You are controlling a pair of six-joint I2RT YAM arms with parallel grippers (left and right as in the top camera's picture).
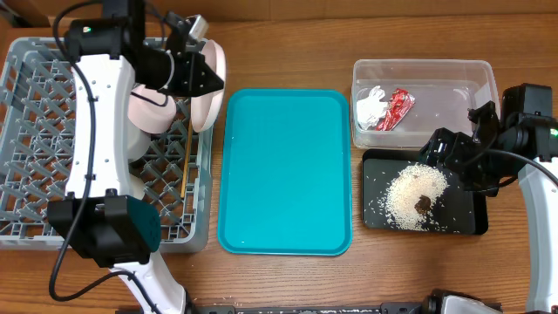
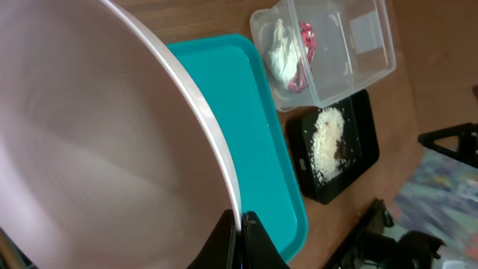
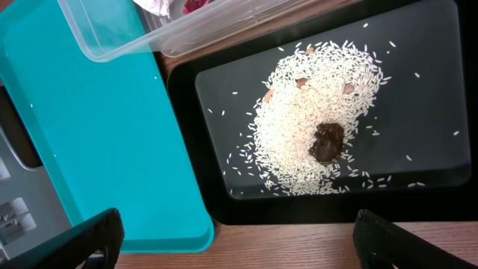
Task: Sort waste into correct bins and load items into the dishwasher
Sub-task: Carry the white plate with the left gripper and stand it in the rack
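Observation:
My left gripper (image 1: 206, 84) is over the right side of the grey dish rack (image 1: 35, 148), shut on the rim of the pinkish-white bowl (image 1: 209, 112). In the left wrist view the bowl (image 2: 89, 149) fills the left side and the fingers (image 2: 240, 233) pinch its rim. My right gripper (image 1: 453, 161) is open and empty above the black tray (image 1: 466, 222), its fingers wide apart in the right wrist view (image 3: 239, 246). The tray (image 3: 433, 90) holds pale rice grains (image 3: 306, 127) with a brown lump (image 3: 327, 142). The clear tub (image 1: 436, 70) holds the white tissue (image 1: 370, 106) and the red wrapper (image 1: 397, 109).
The teal serving tray (image 1: 283, 170) lies between the rack and the bins. A pale round dish (image 1: 144, 112) stands in the rack under my left arm. A thin wooden stick (image 1: 187, 166) lies along the rack's right side. Loose grains lie scattered on the black tray.

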